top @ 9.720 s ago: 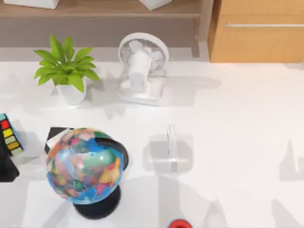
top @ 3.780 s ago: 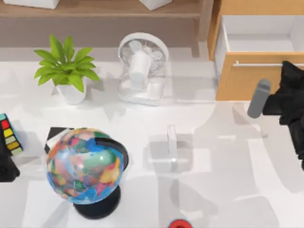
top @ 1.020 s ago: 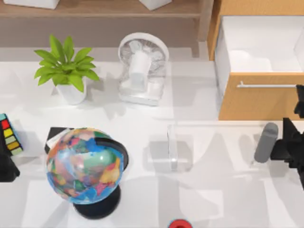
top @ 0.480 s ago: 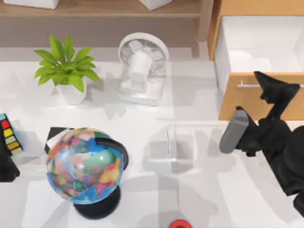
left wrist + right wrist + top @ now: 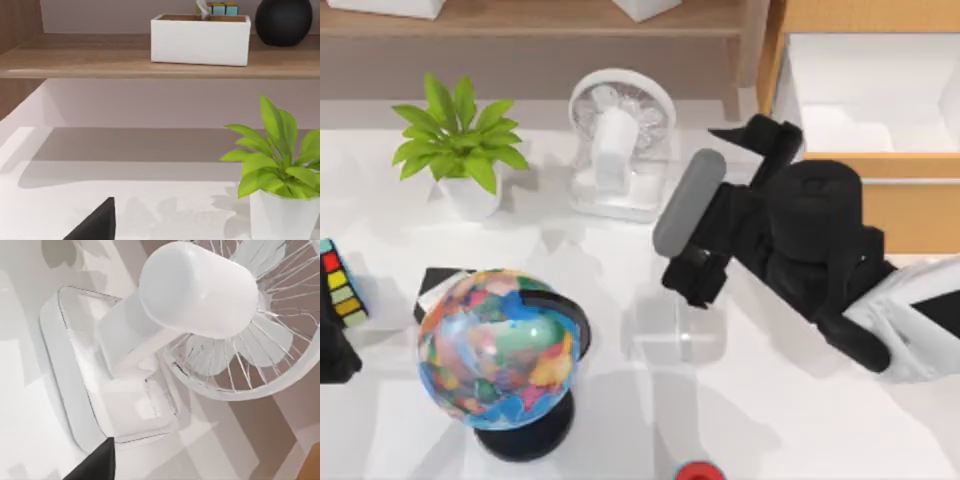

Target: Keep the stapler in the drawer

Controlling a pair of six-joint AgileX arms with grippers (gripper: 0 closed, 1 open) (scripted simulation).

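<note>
Black right pincer (image 5: 692,272) above stapler (image 5: 682,335)

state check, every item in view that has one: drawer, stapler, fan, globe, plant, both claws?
drawer: pulled open, white inside bare where visible
stapler: flat on table, partly under right arm, not gripped
fan: upright
globe: upright on stand
plant: upright in pot
right claw: above stapler
left claw: parked near plant

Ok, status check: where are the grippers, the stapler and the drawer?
Right gripper over the slim white stapler, nothing held. Wood-fronted drawer pulled open, white inside showing. White desk fan just behind the stapler. Left arm parked at table's left.
</note>
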